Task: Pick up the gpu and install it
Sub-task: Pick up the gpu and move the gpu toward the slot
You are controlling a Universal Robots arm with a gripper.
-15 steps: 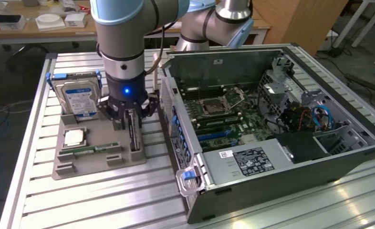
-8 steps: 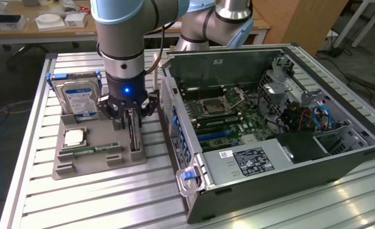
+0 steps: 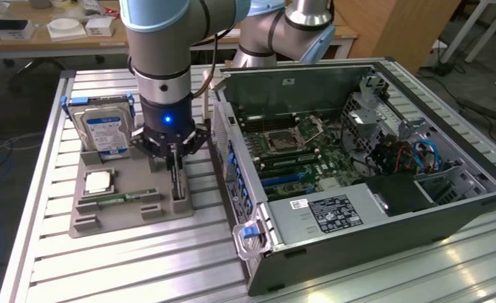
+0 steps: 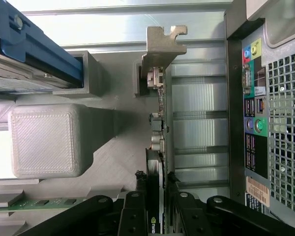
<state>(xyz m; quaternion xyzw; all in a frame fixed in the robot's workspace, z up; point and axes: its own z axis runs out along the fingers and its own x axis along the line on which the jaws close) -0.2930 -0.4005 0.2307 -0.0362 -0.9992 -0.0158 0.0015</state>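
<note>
**Desk:** Where is the graphics card?

**Me:** From my remote station I see the graphics card (image 4: 159, 123) standing on edge in the grey holder (image 3: 122, 218). It sits along the side of the holder nearest the computer case (image 3: 383, 233). Its silver end bracket (image 4: 160, 49) is seated in a slot of the holder, just beside the case's rear panel. The ports (image 4: 250, 123) of that panel run parallel to the card, close by.

**Desk:** And the claw?

**Me:** The claw (image 3: 175, 165) is down over the top edge of the card, on the holder's case side, with the arm near vertical above it. In the wrist view the card runs straight down into the claw. The claw is clamped on the card. The card is not lifted and the bracket is in its slot.

**Desk:** Anything else on the worktop?

**Me:** The worktop (image 3: 105, 271) is slatted aluminium. The case lies on it with its side open and the board exposed. On the holder, farther from the case than the card, there are three other parts. A hard drive (image 3: 105, 129) stands upright, a processor chip (image 3: 99, 182) lies flat, and a memory stick (image 3: 117, 197) stands on edge. All three are apart from the claw.
</note>
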